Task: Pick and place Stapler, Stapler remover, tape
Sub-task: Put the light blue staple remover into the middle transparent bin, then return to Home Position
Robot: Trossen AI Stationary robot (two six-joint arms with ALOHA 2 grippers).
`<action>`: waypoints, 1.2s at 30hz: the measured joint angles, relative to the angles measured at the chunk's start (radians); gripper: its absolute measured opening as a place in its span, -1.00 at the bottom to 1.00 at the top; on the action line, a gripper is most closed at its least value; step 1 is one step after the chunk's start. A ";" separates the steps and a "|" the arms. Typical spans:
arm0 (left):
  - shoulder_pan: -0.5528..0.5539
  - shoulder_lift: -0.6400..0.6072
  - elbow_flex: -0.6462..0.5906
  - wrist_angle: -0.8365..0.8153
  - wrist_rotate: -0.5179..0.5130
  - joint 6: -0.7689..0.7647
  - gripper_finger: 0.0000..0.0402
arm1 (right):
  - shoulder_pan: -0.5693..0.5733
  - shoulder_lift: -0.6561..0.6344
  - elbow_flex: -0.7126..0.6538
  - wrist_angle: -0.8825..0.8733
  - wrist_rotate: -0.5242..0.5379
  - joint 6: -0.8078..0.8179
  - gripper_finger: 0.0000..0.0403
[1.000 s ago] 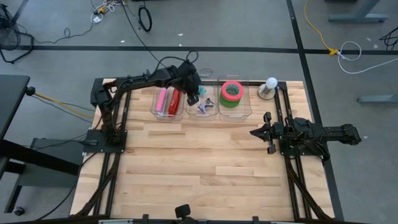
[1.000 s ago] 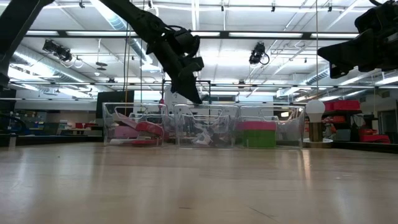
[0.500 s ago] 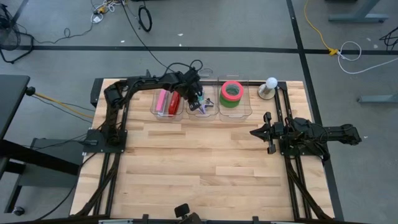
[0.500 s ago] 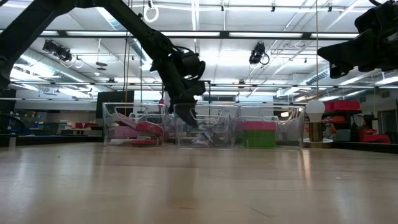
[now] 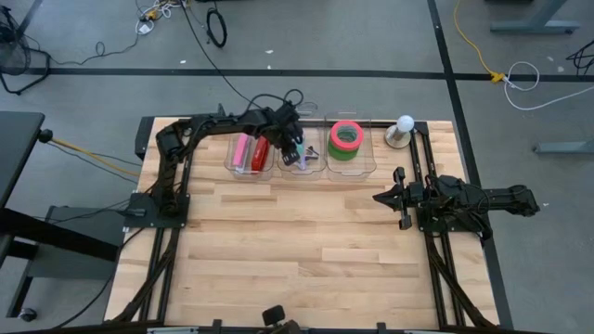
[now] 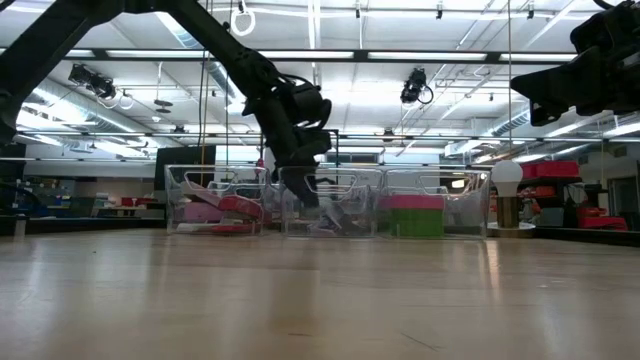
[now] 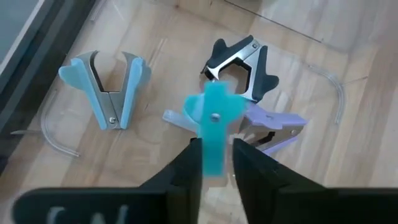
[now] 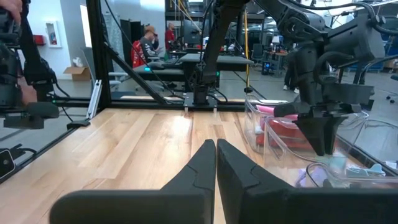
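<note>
Left tool (image 7: 216, 163) is down in the middle bin (image 5: 303, 163), letting go of a teal staple remover (image 7: 215, 127); right tool (image 5: 380, 197) hangs closed over the surface (image 5: 297, 250).

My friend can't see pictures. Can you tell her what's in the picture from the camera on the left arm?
The left claw is letting go of a teal staple remover between its two dark fingers, inside a clear bin on a wooden table. Around it lie three more staple removers: a blue one, a black one and a purple one.
</note>
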 joint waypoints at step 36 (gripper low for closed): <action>-0.139 -0.007 0.330 -0.305 -0.035 -0.013 -0.31 | 0.000 0.000 0.000 0.000 0.000 0.000 -0.91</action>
